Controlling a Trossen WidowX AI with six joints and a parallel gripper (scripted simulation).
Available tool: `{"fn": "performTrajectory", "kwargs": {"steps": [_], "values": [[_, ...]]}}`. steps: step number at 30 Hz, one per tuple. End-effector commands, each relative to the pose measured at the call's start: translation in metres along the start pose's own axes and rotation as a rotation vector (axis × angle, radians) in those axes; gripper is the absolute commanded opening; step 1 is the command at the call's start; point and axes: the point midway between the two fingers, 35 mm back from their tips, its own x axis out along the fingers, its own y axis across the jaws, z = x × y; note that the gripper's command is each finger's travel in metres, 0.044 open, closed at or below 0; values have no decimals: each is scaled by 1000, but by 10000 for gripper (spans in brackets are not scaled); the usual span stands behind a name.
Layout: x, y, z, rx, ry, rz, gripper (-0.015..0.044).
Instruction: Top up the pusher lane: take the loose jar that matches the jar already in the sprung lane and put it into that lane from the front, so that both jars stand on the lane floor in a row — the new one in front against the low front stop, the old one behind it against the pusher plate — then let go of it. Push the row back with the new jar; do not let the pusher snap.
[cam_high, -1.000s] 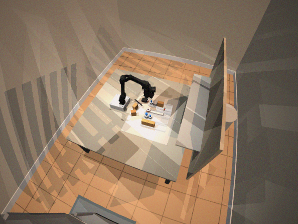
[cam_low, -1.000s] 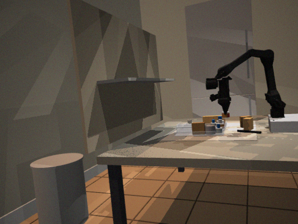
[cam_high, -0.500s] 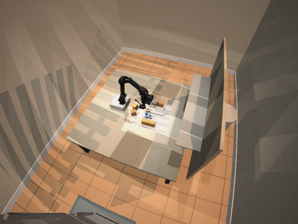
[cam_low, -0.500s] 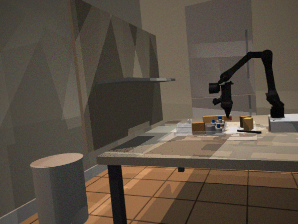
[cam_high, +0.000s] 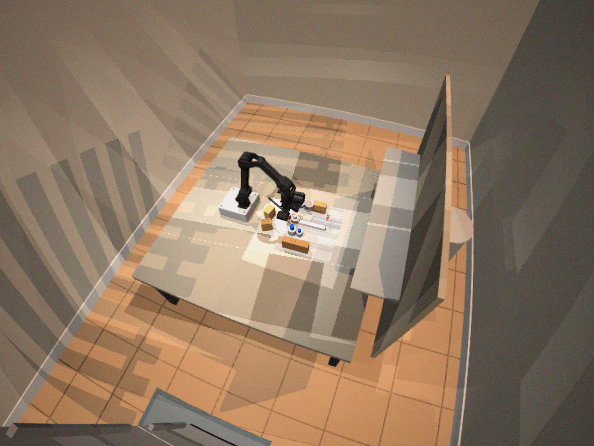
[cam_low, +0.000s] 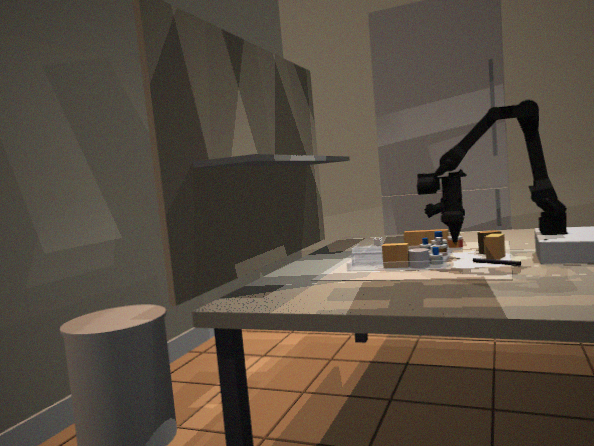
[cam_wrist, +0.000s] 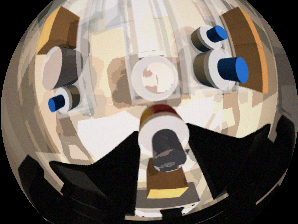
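Observation:
My gripper (cam_high: 283, 217) (cam_low: 455, 242) (cam_wrist: 162, 131) is shut on a jar with a white shoulder, a dark grey cap and a red and amber body. The held jar (cam_wrist: 164, 131) (cam_low: 458, 243) looks upright and low, at the front of the lanes. Just beyond it in the wrist view, a jar with a round whitish top (cam_wrist: 154, 77) (cam_high: 295, 218) stands at the front end of the middle lane. The two look close together; whether they touch is not clear. The low front stop and pusher plate cannot be made out, and the lane jar's body is hidden from above.
Blue-capped jars (cam_wrist: 232, 70) (cam_high: 292, 228) stand right of the middle lane in the wrist view. A grey round container (cam_wrist: 62, 67), another blue-capped jar (cam_wrist: 64, 101) and an orange box (cam_wrist: 59, 30) stand left. Loose blocks (cam_high: 266, 224) (cam_low: 495, 246) and a black rod (cam_low: 496, 262) lie nearer the arm base.

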Motion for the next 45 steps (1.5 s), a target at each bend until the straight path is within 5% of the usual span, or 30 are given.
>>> {"fn": "performTrajectory", "kwargs": {"steps": [1, 45], "values": [[1, 0, 1, -3, -2, -2, 0], [0, 0, 22, -3, -4, -2, 0]]}}
